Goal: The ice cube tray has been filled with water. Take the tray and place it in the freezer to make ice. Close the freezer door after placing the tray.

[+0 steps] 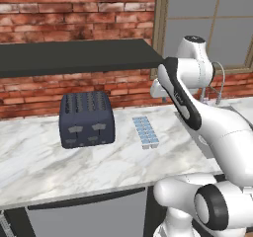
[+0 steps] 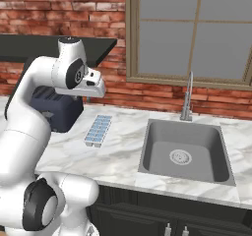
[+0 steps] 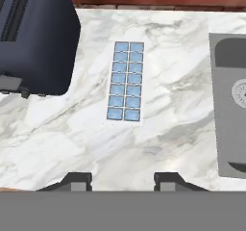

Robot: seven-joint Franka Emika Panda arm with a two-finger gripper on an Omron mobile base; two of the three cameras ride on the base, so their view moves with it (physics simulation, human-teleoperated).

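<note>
Tray: the ice cube tray [image 3: 125,81] lies flat on the marble table [image 3: 182,105], centre frame in the hand view, long axis running toward the top edge, straight above the pincer [image 3: 122,181], whose tips stand apart, grasping nothing.

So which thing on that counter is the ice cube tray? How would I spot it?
Find the marble counter below the brick wall. Between the dark toaster and the grey sink lies the ice cube tray, flat and alone. It is small, white, with two rows of pale blue square cells.
</note>
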